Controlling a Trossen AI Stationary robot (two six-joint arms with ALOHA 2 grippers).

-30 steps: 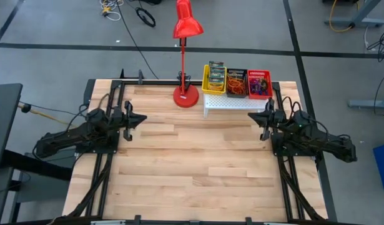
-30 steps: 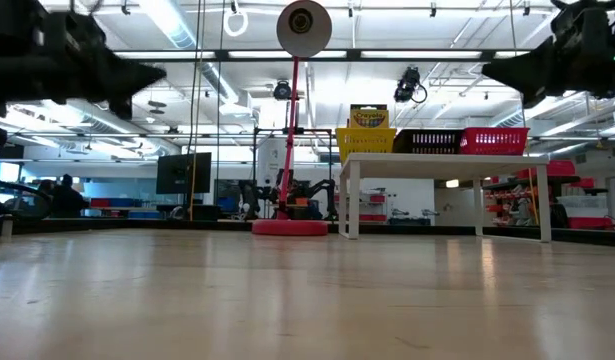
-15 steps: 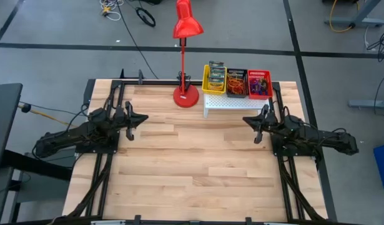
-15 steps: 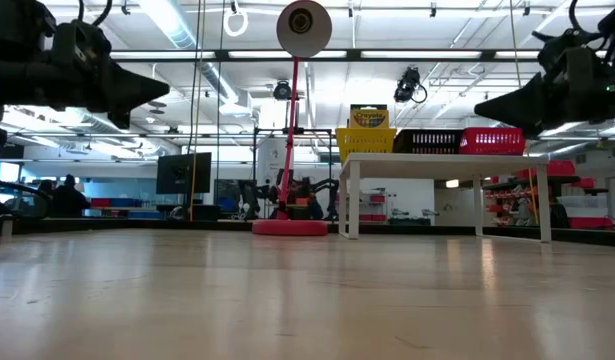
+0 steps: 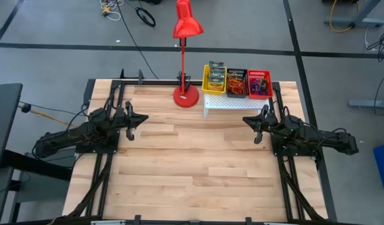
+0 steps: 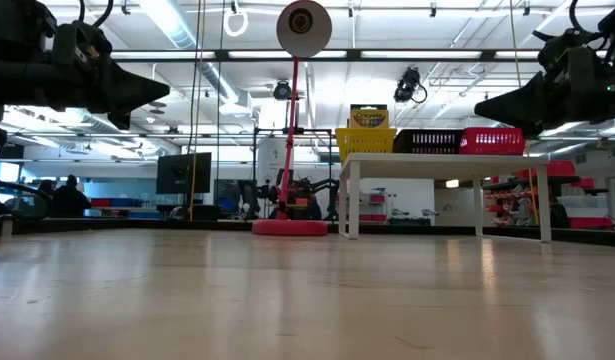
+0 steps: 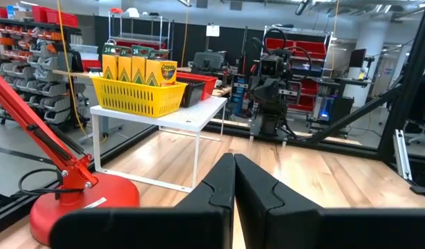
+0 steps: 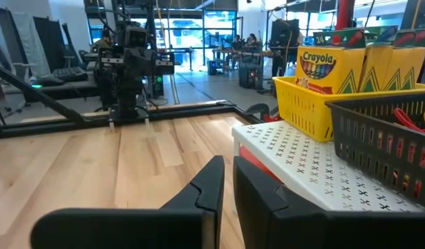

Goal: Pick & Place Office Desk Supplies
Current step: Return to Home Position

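- The crayon boxes [image 7: 139, 69] are small upright cardboard packs, yellow with green chevrons and a printed brand name. They stand packed side by side in the yellow bin [image 7: 136, 98]. At least three tops show, but the exact count cannot be told.
- The rubber bands [image 5: 236, 84] are thin loops, mostly orange and red. They lie in a tangled heap inside the black bin [image 8: 385, 149], too many to count.
- Three bins sit in a row, touching: yellow, then black in the middle, then the red bin [image 5: 268, 84]. All three are plastic with slotted, lattice walls. The red one holds small purple and dark items, too small to name.
- One white perforated stand [image 8: 302, 166] carries the bins at the far edge of the table. It is a flat top dotted with small cross-shaped holes, on straight legs.
- One red desk lamp [image 5: 186, 97] stands just beside the stand, with a round glossy base and a thin stem.
- The table [image 5: 192, 169] is pale wood in joined planks, smooth and bare in the middle.
- The left gripper [image 7: 234, 160] hangs above the table's left side, its fingers pressed together on nothing.
- The right gripper [image 8: 228, 166] hangs above the right side, near the stand, its fingers all but together and holding nothing.
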